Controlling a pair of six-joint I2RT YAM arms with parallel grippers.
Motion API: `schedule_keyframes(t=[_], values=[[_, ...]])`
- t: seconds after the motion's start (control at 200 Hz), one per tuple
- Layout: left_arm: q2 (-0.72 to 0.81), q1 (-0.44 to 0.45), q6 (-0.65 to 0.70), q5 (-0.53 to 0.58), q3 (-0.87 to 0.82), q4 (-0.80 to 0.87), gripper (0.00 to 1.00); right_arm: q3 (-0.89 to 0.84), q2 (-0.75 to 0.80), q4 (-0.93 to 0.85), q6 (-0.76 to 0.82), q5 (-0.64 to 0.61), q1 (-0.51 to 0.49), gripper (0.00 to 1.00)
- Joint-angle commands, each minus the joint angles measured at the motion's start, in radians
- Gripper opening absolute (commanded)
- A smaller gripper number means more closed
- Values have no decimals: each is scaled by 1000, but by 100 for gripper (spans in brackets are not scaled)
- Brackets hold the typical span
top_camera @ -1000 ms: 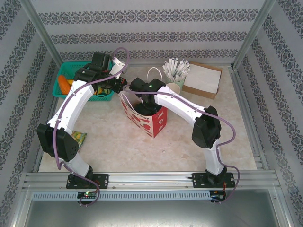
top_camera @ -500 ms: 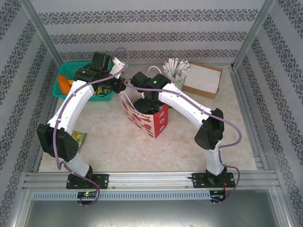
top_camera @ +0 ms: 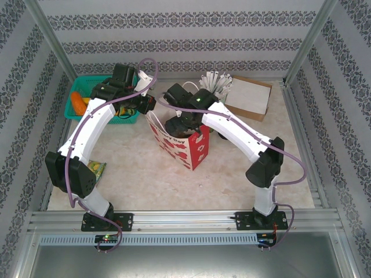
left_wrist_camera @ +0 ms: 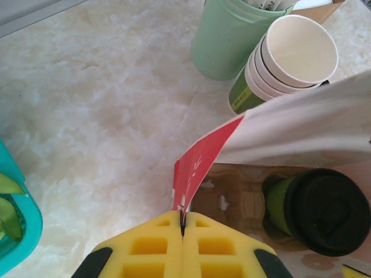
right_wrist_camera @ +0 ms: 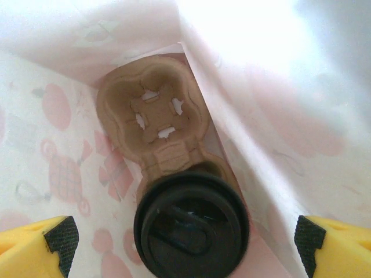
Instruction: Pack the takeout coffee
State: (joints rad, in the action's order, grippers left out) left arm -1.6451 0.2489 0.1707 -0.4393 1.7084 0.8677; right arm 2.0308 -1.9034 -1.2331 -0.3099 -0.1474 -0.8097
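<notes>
Where it sits, the takeout coffee (right_wrist_camera: 191, 227) seemingly stands lid-up.

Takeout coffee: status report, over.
Left jaws shut on gift bag rim. Right jaws open inside the bag, over takeout coffee. Coffee seated in cardboard carrier, lid on. Bag walls crowd right jaws.

The left arm (top_camera: 95, 121) reaches toward 1 o'clock, the left claw (left_wrist_camera: 182, 229) pinched shut on the bag edge (left_wrist_camera: 200, 162). The right arm (top_camera: 235, 130) arcs toward 10 o'clock, the right claw (right_wrist_camera: 185, 237) pointing down, spread wide.
</notes>
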Motion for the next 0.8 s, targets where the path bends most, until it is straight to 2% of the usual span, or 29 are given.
schedule_keyframes(t=[0.0, 0.4, 0.59, 0.794], values=[[11, 7, -13, 2, -6, 2, 0, -24, 54, 23, 21, -45, -13, 98], [22, 8, -43, -21, -32, -23, 0, -71, 140, 147, 18, -90, -16, 98], [37, 8, -104, 7, -62, -46, 0, -269, 314, 357, 28, -126, -40, 98], [60, 8, -169, 39, -101, -61, 0, -441, 495, 490, -34, -163, -44, 98]])
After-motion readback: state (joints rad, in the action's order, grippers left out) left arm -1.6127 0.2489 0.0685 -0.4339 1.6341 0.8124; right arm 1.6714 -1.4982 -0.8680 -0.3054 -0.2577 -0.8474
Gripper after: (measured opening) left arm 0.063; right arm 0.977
